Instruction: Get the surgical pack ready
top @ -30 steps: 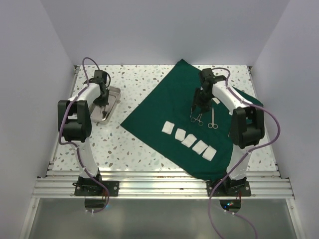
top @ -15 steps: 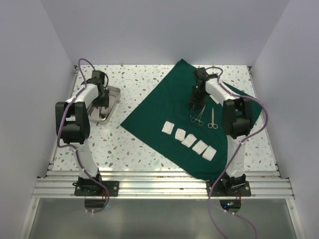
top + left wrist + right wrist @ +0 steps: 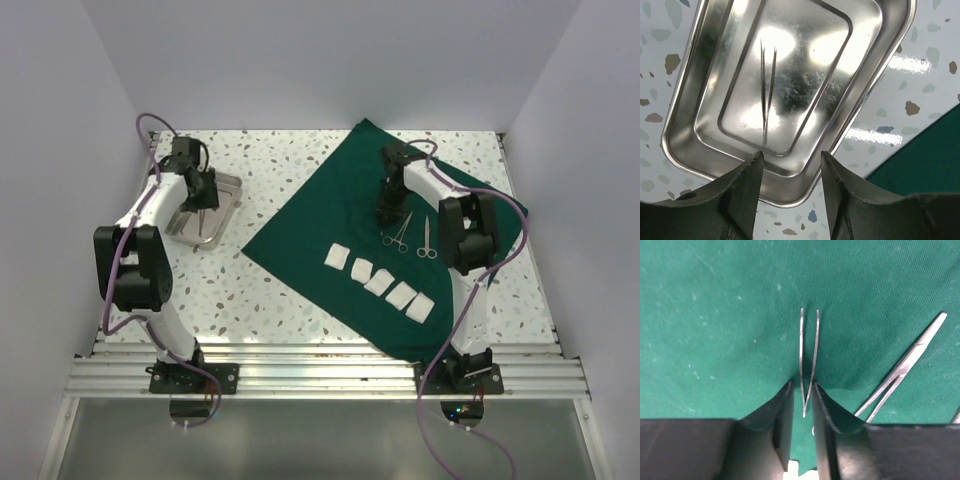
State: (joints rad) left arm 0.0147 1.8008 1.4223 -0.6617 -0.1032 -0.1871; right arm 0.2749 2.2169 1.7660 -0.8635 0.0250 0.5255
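Dark green fabric drape lies spread flat on speckled white surface, right of centre. Right gripper over drape's middle, narrow around joined end of thin metal tweezers; grip unclear. Left gripper, left of drape, half-wide, empty, over shiny metal tray holding second tweezers.

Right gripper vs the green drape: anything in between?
Yes. Thin tweezers lie on the drape right at the right gripper, with their joined end between its fingers. It would meet them before the cloth. Forceps lie off to the side, outside the jaws.
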